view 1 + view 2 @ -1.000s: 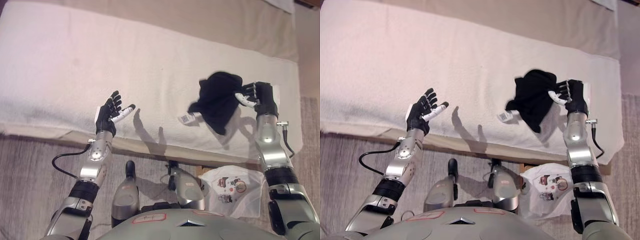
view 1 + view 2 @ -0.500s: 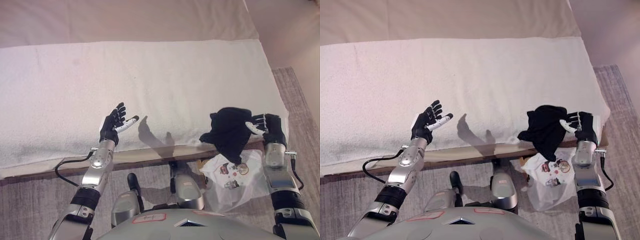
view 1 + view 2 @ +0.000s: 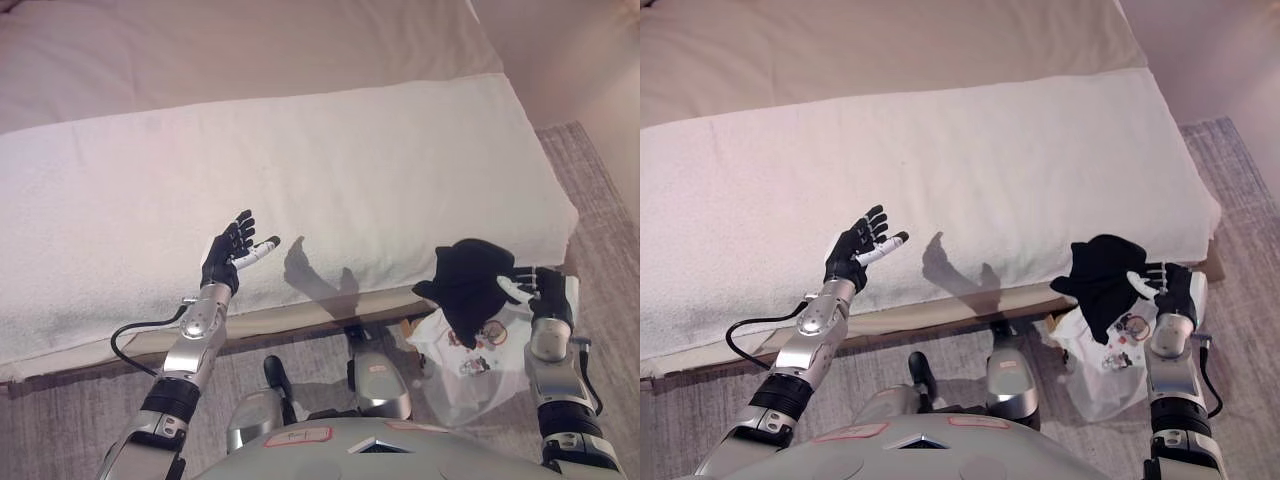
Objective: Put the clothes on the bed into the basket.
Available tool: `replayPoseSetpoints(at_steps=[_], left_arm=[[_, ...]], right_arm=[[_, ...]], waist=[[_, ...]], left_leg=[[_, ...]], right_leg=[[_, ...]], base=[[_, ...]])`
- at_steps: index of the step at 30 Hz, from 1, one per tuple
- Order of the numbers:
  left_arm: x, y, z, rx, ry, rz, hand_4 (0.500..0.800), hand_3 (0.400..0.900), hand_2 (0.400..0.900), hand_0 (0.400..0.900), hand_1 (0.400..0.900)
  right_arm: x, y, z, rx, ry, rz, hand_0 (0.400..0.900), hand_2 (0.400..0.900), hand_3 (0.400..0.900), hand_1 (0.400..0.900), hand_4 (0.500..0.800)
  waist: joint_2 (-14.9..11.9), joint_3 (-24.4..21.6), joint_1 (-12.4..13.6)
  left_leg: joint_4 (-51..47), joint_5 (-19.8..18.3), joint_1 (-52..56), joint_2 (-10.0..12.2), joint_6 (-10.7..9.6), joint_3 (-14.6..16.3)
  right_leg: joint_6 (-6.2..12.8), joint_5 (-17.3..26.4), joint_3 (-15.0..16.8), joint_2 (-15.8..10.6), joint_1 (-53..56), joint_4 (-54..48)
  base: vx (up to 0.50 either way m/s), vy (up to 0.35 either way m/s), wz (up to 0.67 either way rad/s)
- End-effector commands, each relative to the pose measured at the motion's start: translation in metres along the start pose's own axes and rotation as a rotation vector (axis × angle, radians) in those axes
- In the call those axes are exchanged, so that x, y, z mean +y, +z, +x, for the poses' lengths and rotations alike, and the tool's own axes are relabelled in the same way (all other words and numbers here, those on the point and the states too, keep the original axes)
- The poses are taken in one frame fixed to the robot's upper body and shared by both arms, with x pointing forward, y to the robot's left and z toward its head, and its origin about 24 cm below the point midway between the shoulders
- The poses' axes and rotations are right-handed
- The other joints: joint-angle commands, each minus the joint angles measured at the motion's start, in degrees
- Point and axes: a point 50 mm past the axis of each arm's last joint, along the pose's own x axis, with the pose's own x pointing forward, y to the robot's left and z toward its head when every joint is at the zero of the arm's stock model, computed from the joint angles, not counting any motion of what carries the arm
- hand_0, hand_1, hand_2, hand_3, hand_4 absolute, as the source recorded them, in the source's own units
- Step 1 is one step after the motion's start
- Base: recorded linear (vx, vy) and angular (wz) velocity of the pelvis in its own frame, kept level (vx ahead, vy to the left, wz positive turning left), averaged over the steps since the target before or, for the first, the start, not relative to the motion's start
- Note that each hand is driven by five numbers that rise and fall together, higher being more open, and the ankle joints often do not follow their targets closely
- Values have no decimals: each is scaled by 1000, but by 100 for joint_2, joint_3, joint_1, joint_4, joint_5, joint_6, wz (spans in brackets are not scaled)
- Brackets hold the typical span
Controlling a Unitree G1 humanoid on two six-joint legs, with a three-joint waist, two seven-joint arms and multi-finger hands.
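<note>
A black garment (image 3: 472,285) hangs bunched from my right hand (image 3: 545,293), whose fingers pinch its edge. It dangles off the bed's front right edge, just above a white basket (image 3: 470,372) with a printed picture on it, standing on the floor. My left hand (image 3: 228,252) is raised over the front of the white bed (image 3: 300,170), fingers spread and holding nothing. No other clothes show on the bed.
The bed's beige cloth side (image 3: 300,318) runs along the front. A grey woven rug (image 3: 600,180) covers the floor to the right. A beige cover lies over the back of the bed.
The view has shifted. My right hand has carried the black garment from over the bed's front right corner to off the edge and above the basket. The left hand stays raised and open.
</note>
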Motion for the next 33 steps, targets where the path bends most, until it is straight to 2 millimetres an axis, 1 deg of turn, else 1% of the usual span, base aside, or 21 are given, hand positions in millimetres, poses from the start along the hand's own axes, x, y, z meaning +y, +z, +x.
replayPoseSetpoints(at_steps=[1, 2, 5, 6, 7, 8, 9, 13, 21, 22, 23, 26, 32, 33], left_arm=[[-5, 35, 11, -179, -23, -5, 800, 900, 900, 900, 900], [-6, 36, 11, -184, -37, -2, 800, 900, 900, 900, 900], [-6, 37, 11, -187, -51, -2, 800, 900, 900, 900, 900], [-6, 38, 11, -187, -51, -4, 800, 900, 900, 900, 900], [-6, 38, 10, -189, -66, -4, 800, 900, 900, 900, 900], [-7, 38, 10, -189, -73, -4, 800, 900, 900, 900, 900], [-7, 39, 10, -192, -79, -3, 800, 900, 900, 900, 900], [-11, 36, 9, -182, -102, -6, 800, 900, 900, 900, 900], [-17, 35, 6, -176, -131, -18, 800, 900, 900, 900, 900], [-18, 35, 6, -175, -135, -21, 800, 900, 900, 900, 900], [-19, 35, 6, -177, -137, -23, 800, 900, 900, 900, 900], [-21, 37, 6, -184, -137, -36, 800, 900, 900, 900, 900], [-22, 37, 7, -185, -126, -37, 800, 900, 900, 900, 900], [-19, 37, 7, -186, -115, -35, 800, 900, 900, 900, 900]], right_arm=[[-54, 36, 28, -84, -236, 110, 400, 400, 400, 400, 500], [-58, 22, 31, -1, -245, 128, 400, 400, 400, 400, 500], [-68, -5, 34, 146, -251, 157, 400, 400, 400, 400, 500], [-69, -4, 35, 144, -251, 158, 400, 400, 400, 400, 500], [-75, -23, 32, 250, -257, 184, 400, 400, 400, 400, 500], [-79, -29, 31, 287, -262, 194, 400, 400, 400, 400, 500], [-82, -39, 27, 341, -263, 209, 400, 400, 400, 400, 500], [-98, -55, 21, 438, -302, 241, 400, 400, 400, 400, 500], [-131, -63, 13, 497, -428, 318, 400, 400, 400, 400, 500], [-134, -64, 12, 505, -442, 321, 547, 547, 547, 547, 588], [-137, -64, 12, 507, -452, 331, 900, 900, 900, 900, 800], [-141, -60, 13, 493, -471, 349, 900, 900, 900, 900, 800], [-133, -57, 16, 474, -461, 350, 900, 900, 900, 900, 800], [-141, -65, 10, 493, -466, 347, 900, 900, 900, 900, 800]], waist=[[221, -76, -11], [252, -94, 33], [309, -122, 95], [317, -117, 87], [355, -134, 149], [379, -143, 171], [404, -152, 191], [492, -199, 239], [723, -206, 276], [749, -211, 282], [770, -212, 289], [832, -218, 299], [817, -236, 314], [791, -235, 289]], left_leg=[[27, -538, -31, -269, 420, -133], [27, -534, -27, -269, 404, -158], [27, -521, -21, -252, 364, -180], [27, -522, -19, -249, 362, -183], [27, -509, -21, -232, 335, -202], [27, -499, -19, -223, 319, -224], [27, -493, -18, -211, 303, -245], [27, -481, -22, -177, 247, -293], [27, -430, -71, -135, 163, -346], [27, -422, -80, -131, 154, -351], [27, -419, -86, -128, 147, -359], [27, -402, -103, -112, 129, -366], [27, -395, -116, -79, 108, -385], [27, -402, -113, -74, 103, -384]], right_leg=[[436, 410, -462, -281, 67, 173], [421, 372, -496, -275, 96, 155], [390, 296, -568, -250, 163, 108], [388, 295, -573, -248, 169, 105], [374, 234, -625, -242, 212, 78], [367, 207, -655, -231, 242, 63], [358, 156, -679, -216, 276, 42], [345, 50, -792, -198, 356, 7], [305, -137, -918, -175, 412, -5], [303, -153, -928, -171, 416, -5], [300, -164, -929, -167, 412, -5], [289, -197, -949, -152, 412, -5], [261, -239, -983, -116, 447, -5], [262, -247, -988, -106, 453, -5]], base=[[37, -38, 9], [40, -44, 9], [40, -45, 10], [44, -54, 12], [42, -53, 14], [57, -80, 18], [44, -54, 14], [39, -56, 12], [31, -35, 4], [28, -33, 0], [0, 0, 0], [0, 0, 0], [0, 0, 0], [0, 0, 0]])
